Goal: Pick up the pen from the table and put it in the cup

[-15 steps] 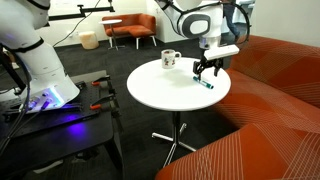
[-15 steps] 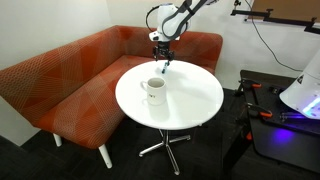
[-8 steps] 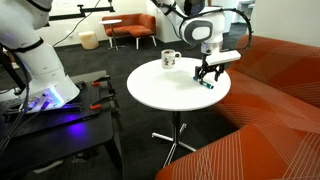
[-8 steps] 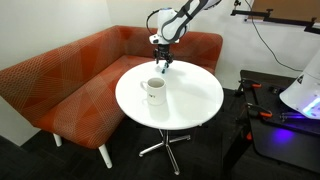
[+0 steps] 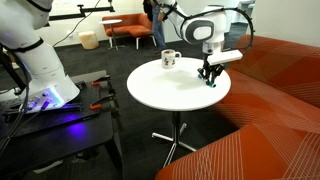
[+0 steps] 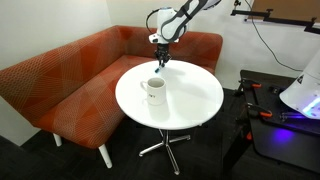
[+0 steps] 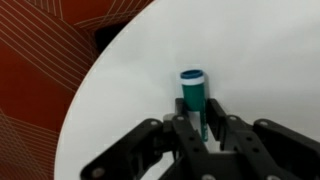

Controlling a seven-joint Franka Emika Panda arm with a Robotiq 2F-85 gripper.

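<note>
The teal pen (image 7: 193, 90) lies on the round white table (image 7: 260, 60) near its edge, by the sofa. In the wrist view my gripper (image 7: 196, 120) is lowered over it with the fingers (image 7: 183, 130) on both sides of the pen's rear part, still closing on it, while the capped end sticks out ahead. In both exterior views the gripper (image 5: 210, 77) (image 6: 161, 67) stands tip-down on the table (image 5: 165, 92) (image 6: 190, 105) and hides all but an end of the pen. The white cup (image 5: 170, 60) (image 6: 154, 90) stands upright, a short way from the gripper.
An orange sofa (image 6: 60, 80) (image 5: 280, 110) wraps round the far side of the table. A dark low workbench (image 5: 60, 115) with a white robot base (image 5: 35, 60) and tools stands beside it. The table's metal pedestal (image 6: 166, 140) has splayed feet.
The gripper's fingers were spread wide over the pen a second ago. They are now closing on it, and the gripper has come down slightly. The cup has not moved.
</note>
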